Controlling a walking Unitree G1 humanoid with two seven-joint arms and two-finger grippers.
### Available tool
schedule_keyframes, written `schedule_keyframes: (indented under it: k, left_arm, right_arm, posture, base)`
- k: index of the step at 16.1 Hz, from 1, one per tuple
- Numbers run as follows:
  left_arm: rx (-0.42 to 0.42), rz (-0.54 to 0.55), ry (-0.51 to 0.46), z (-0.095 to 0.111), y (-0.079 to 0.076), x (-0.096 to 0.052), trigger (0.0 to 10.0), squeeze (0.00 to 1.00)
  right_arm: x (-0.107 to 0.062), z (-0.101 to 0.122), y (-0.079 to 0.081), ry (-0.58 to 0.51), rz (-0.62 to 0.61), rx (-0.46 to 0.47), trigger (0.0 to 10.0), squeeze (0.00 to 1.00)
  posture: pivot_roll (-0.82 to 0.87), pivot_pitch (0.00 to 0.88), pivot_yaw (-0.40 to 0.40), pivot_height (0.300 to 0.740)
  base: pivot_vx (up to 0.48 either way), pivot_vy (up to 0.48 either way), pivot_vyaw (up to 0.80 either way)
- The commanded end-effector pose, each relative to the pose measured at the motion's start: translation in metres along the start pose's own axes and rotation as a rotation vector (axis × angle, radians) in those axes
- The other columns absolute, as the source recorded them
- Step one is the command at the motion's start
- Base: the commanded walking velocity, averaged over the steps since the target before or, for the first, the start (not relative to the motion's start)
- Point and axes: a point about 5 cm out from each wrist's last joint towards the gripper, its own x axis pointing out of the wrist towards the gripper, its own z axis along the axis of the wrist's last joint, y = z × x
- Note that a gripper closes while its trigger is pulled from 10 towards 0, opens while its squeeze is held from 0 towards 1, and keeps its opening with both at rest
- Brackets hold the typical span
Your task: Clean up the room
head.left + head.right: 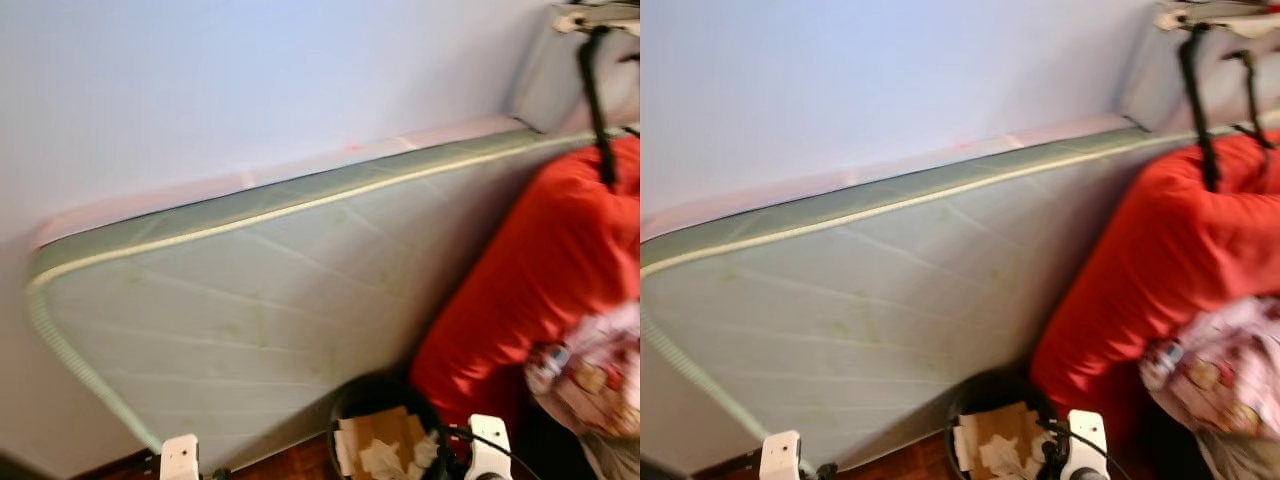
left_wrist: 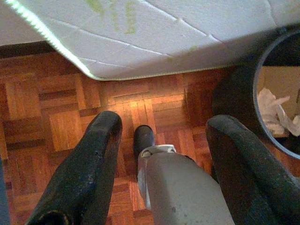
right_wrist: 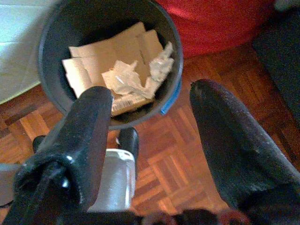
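Observation:
A black round bin (image 1: 372, 392) stands on the parquet floor against a mattress, holding pieces of cardboard (image 3: 96, 63) and crumpled white paper (image 3: 129, 79). My right gripper (image 3: 152, 91) hangs open just above and in front of the bin's rim, with nothing between its fingers. Over bare parquet (image 2: 47, 117), near the mattress's lower corner, my left gripper (image 2: 166, 121) is open and empty too, with the bin (image 2: 257, 93) off to its side.
A pale green quilted mattress (image 1: 300, 290) leans on its edge against the white wall. A big red bag (image 1: 540, 270) slumps against it at the right, black straps (image 1: 597, 100) hanging above. A patterned cloth bundle (image 1: 595, 375) lies at the lower right.

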Motion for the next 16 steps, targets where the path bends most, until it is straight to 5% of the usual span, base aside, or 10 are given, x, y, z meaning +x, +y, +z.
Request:
schedule_keyframes:
  k: [1, 6, 16]
  left_arm:
    - [0.002, 0.003, 0.018, -0.002, 0.004, -0.001, 10.0, 0.0]
    - [0.047, -0.016, 0.032, -0.019, 0.009, -0.008, 10.0, 0.0]
    - [0.051, -0.001, 0.026, -0.022, 0.014, -0.01, 10.0, 0.0]
  right_arm:
    - [-0.001, -0.006, -0.001, 0.026, 0.004, -0.019, 10.0, 0.0]
    - [-0.003, -0.017, 0.005, 0.043, 0.003, -0.015, 10.0, 0.0]
    - [-0.003, -0.02, 0.005, 0.039, -0.012, 0.018, 10.0, 0.0]
  posture:
    - [-0.07, 0.0, -0.015, 0.74]
    - [-0.09, 0.0, 0.027, 0.74]
    - [-0.09, 0.045, 0.031, 0.74]
  base:
    - [0.0, 0.0, -0.74]
    - [0.0, 0.0, -0.74]
    - [0.0, 0.0, -0.74]
